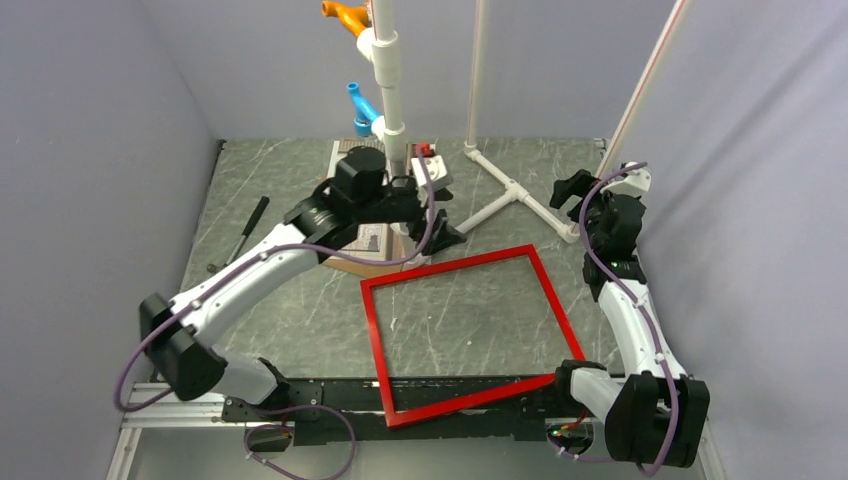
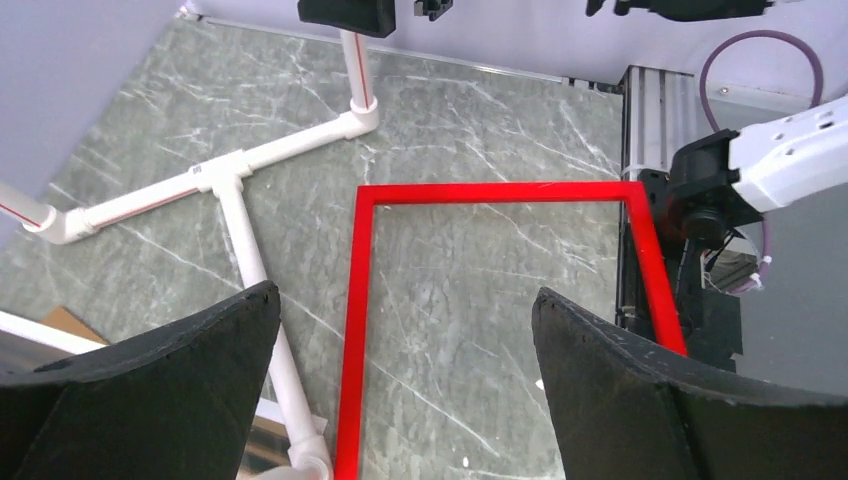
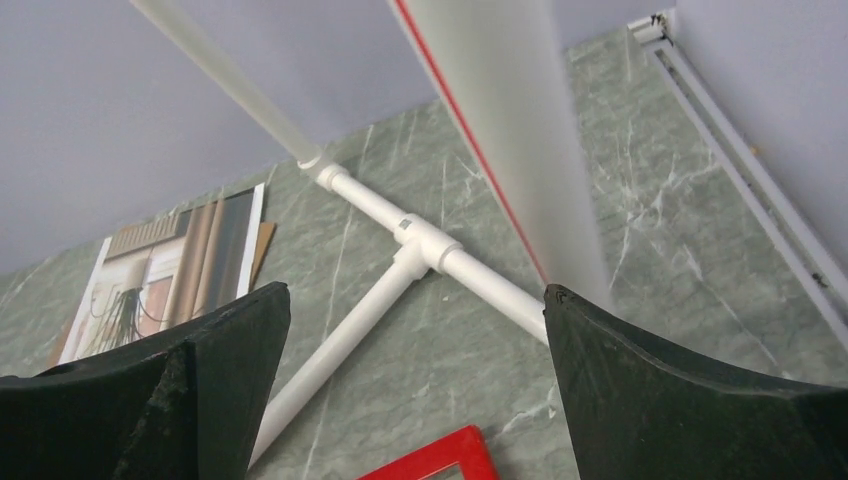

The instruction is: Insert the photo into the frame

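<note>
Paper photo of a spiky plant [image 3: 160, 268] lies on the green marbled table [image 1: 290, 320], at eleven o'clock from the thin red rectangular frame [image 1: 375, 350]; left jaws and right jaws gape wide, empty.

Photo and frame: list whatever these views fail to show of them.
- Photo: in the right wrist view, its lower part is behind a right-gripper finger. In the top view it is mostly under the left arm.
- Frame: in the left wrist view, the bottom edge and the left-gripper fingers cut off its lower part. In the right wrist view only one corner shows.
</note>
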Action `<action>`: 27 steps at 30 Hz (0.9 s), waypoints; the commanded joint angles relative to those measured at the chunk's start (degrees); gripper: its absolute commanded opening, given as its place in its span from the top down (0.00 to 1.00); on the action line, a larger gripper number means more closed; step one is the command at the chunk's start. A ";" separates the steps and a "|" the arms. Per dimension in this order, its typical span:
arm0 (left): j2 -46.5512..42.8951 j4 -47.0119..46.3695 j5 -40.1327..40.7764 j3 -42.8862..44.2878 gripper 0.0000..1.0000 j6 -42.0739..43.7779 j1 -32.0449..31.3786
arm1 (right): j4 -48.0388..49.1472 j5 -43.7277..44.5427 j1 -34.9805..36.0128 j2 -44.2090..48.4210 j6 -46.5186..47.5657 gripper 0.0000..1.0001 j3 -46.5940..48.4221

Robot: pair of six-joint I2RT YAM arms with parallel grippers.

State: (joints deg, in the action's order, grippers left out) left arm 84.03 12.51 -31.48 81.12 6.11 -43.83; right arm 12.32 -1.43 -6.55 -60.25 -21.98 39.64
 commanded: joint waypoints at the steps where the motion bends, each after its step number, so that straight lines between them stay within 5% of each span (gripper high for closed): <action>1: -6.91 3.43 -0.22 -2.59 0.01 -0.15 1.33 | 1.49 1.03 0.37 2.59 4.89 0.00 -0.86; 10: -1.20 14.59 -2.90 6.21 0.00 3.82 1.01 | 1.52 3.07 0.40 -0.67 4.80 0.00 0.53; 27: -15.60 17.45 -2.01 0.79 0.01 3.83 -0.66 | 5.74 -9.02 5.10 -1.63 9.29 0.01 0.69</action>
State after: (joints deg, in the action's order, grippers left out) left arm 73.23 29.32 -34.59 83.44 9.82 -44.07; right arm 13.34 -6.35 -3.33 -61.19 -15.86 39.11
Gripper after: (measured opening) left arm 0.994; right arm 0.993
